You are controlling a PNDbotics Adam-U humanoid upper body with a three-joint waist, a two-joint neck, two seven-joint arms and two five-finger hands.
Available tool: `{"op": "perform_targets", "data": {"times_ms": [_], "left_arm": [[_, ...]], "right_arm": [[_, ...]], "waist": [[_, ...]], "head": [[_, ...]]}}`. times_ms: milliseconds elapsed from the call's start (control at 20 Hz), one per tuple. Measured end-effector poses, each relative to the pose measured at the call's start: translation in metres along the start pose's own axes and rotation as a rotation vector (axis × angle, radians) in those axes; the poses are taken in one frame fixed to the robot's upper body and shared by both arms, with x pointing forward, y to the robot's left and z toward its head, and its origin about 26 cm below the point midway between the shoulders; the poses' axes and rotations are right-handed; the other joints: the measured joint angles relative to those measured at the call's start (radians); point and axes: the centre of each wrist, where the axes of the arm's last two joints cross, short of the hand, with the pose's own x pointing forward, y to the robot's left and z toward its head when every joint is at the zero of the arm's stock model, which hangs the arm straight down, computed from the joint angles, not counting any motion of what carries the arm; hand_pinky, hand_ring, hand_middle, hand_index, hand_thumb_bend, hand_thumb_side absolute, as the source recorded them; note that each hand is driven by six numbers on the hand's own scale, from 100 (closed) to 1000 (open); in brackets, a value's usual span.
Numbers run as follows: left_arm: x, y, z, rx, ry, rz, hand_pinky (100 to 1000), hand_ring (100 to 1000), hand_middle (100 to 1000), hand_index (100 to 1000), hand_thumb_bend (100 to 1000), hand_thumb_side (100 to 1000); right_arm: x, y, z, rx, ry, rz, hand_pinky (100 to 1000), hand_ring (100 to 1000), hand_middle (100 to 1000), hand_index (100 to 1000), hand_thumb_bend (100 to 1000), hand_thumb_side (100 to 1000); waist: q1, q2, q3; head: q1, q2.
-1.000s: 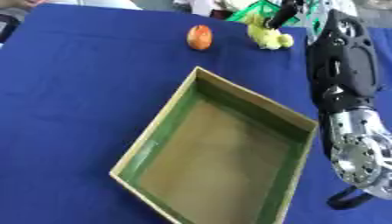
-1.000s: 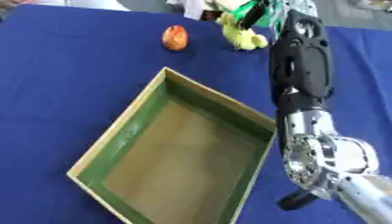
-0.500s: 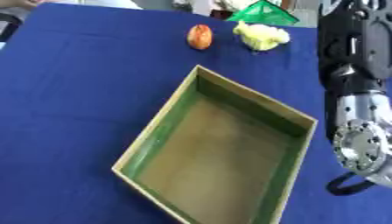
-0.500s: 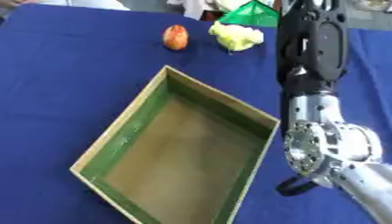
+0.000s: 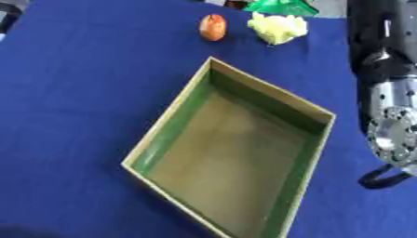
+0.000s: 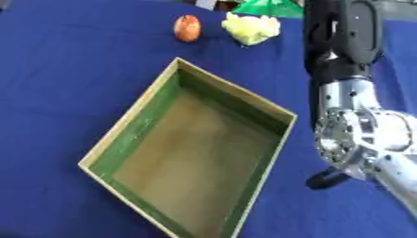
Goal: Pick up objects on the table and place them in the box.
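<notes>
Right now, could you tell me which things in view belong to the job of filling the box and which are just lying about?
Part of the job:
- the box, nothing visible inside it
- the red-orange egg-shaped object
- the pale yellow lumpy object

Just there:
- the green object at the far edge
- the blue tablecloth
- the right arm, its hand out of view

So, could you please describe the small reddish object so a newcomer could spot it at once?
Start at the open green box on the blue table and look past its far corner. The small reddish-orange egg-shaped object sits there, left of a pale yellow lumpy thing; it alone is smooth and red.
</notes>
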Motion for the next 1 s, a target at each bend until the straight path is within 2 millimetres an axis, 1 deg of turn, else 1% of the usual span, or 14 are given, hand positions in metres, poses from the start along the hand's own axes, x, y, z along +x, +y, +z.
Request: {"op": "perform_targets", "data": {"times_ms": [150, 400, 550, 800, 1000], "left_arm": [[-0.001, 0.001, 0.002, 0.001, 0.007, -0.004, 671, 765, 777, 827, 475, 810], [-0.001, 0.002, 0.003, 0.001, 0.011, -0.007, 671, 765, 777, 827, 474, 811], [-0.001, 0.003, 0.004, 0.001, 0.013, -0.008, 671, 766, 778, 827, 471, 812], [-0.001, 0.003, 0.004, 0.000, 0.015, -0.010, 672, 766, 778, 827, 468, 814], [-0.001, 0.003, 0.004, -0.003, 0.017, -0.011, 672, 766, 778, 828, 463, 816]], "right_arm": [[-0.005, 0.018, -0.013, 0.050, -0.016, 0.024, 898, 980, 939, 1000, 199, 309], [-0.015, 0.043, -0.026, 0.103, -0.028, 0.038, 899, 980, 940, 1000, 205, 310], [-0.019, 0.052, -0.030, 0.111, -0.029, 0.037, 900, 981, 943, 999, 215, 312], [-0.030, 0.067, -0.035, 0.157, -0.029, 0.023, 899, 981, 941, 997, 214, 316], [-0.035, 0.073, -0.036, 0.167, -0.037, 0.007, 896, 982, 937, 996, 207, 317]], "waist": [[0.001, -0.007, -0.001], [0.001, -0.008, -0.005], [0.000, -0.008, -0.005], [0.000, -0.011, -0.011], [0.000, -0.011, -0.016]], "head": [[-0.006, 0.006], [-0.010, -0.005], [-0.010, -0.013], [-0.011, -0.047], [-0.011, -0.057]]}}
